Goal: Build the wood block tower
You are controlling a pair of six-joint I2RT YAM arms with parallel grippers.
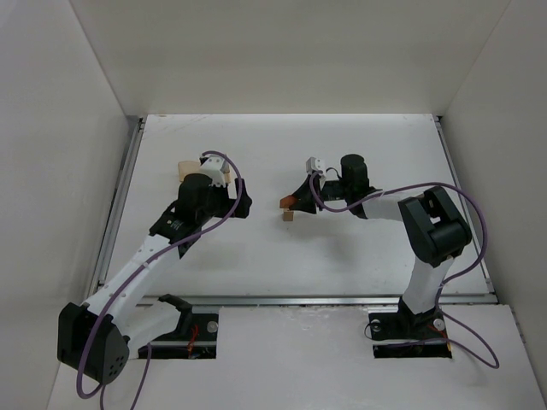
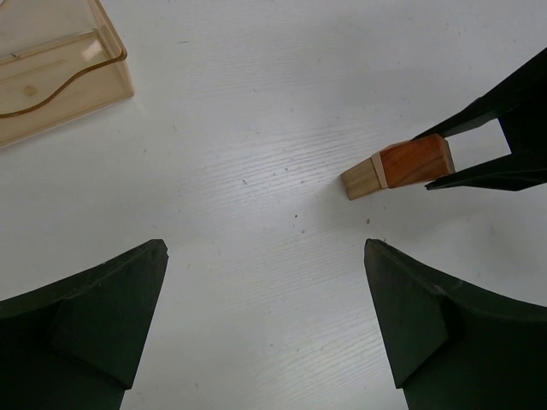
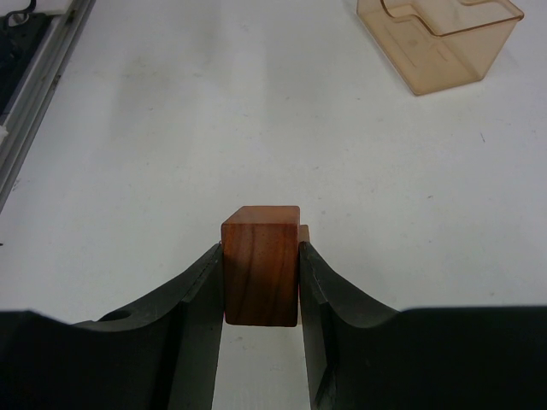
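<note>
A reddish-brown block [image 3: 261,265] is clamped between the fingers of my right gripper [image 3: 261,256], which is shut on it. The left wrist view shows this block [image 2: 416,161] directly against a tan block [image 2: 361,179] that stands on the white table, with no gap visible between them. From above, the reddish block [image 1: 286,202] and the tan block [image 1: 288,216] sit at the tip of the right gripper [image 1: 295,202]. Only a thin sliver of the tan block [image 3: 303,232] peeks out behind the held one. My left gripper [image 2: 265,248] hangs open over bare table to the left of the blocks, holding nothing.
A clear amber plastic container [image 2: 51,68] lies on the table left of the blocks, partly hidden by the left arm in the top view [image 1: 184,169]. It also appears far right in the right wrist view [image 3: 440,38]. White walls enclose the table.
</note>
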